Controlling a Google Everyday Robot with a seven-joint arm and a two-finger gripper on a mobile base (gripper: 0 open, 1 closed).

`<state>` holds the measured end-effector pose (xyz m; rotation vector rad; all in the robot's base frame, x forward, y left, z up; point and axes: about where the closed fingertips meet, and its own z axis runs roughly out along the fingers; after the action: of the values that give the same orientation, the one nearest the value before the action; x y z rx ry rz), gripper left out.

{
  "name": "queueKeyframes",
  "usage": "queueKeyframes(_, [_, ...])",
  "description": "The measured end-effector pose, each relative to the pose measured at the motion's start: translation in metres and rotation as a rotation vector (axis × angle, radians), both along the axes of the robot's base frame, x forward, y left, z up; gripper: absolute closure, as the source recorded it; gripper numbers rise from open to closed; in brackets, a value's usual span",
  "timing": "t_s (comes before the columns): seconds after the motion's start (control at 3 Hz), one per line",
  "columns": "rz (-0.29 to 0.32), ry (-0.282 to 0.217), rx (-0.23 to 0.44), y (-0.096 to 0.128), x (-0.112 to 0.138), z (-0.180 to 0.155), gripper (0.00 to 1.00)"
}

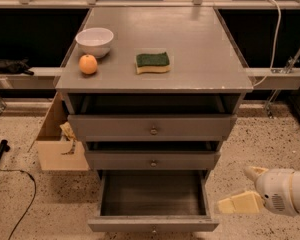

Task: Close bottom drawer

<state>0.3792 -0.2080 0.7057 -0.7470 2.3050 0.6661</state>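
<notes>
The bottom drawer [152, 225] of the grey cabinet stands pulled far out. Its deep grey box shows an empty inside, and its small round knob [153, 230] sits at the frame's bottom edge. The two drawers above, the upper one [152, 126] and the middle one [152, 160], stick out only slightly. My gripper [235, 189] hangs to the right of the open drawer, near its front right corner and apart from it. It is open and empty, with one cream finger [240, 203] low and the other finger [252, 172] above it.
On the cabinet top [200, 59] stand a white bowl [95, 40], an orange [88, 64] and a green-and-yellow sponge [153, 62]. An open cardboard box [57, 144] sits on the floor left of the cabinet. A black cable [20, 194] lies at the far left.
</notes>
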Motion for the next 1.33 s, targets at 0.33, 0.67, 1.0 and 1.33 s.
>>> queueKeyframes(0.33, [-0.016, -0.011, -0.010, -0.001, 0.003, -0.001, 0.00])
queueKeyframes(0.67, [-0.015, -0.010, -0.023, 0.000, 0.007, 0.000, 0.00])
queueKeyframes(1.0, [-0.005, 0.027, -0.005, 0.023, 0.010, -0.020, 0.00])
queueKeyframes(1.33, [-0.009, 0.107, 0.034, 0.053, 0.009, -0.061, 0.00])
